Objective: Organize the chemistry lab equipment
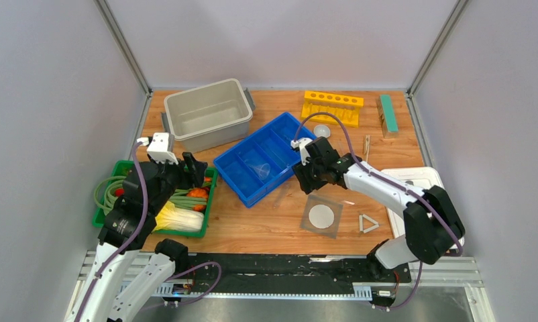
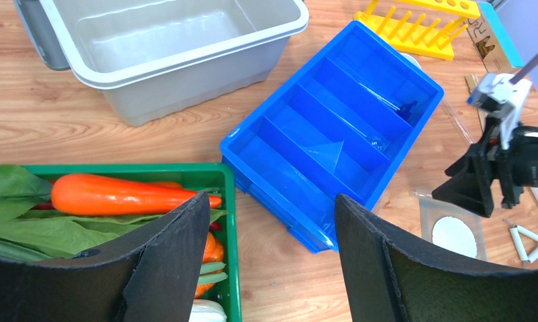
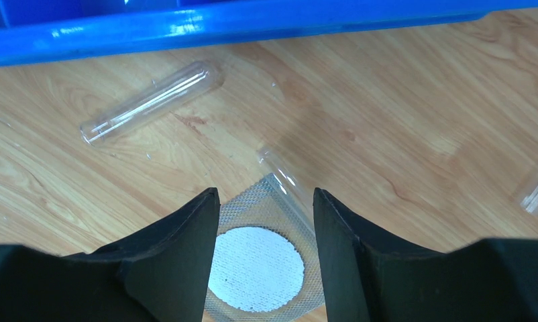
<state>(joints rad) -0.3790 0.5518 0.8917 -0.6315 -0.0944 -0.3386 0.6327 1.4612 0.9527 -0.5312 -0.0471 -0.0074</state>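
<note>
Wooden tabletop (image 1: 273, 231): my right gripper (image 3: 266, 196) hangs released over the grey mesh (image 3: 256, 268), just beside the blue tray (image 1: 266, 157). Its wrist view shows a clear tube (image 3: 152, 100) by the tray wall and a second tube (image 3: 286, 180) between its jaws. My left gripper (image 2: 270, 201) gapes empty.

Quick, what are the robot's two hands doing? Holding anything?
Left gripper: open, holding nothing.
Right gripper: open, holding nothing, just above a clear tube.
</note>
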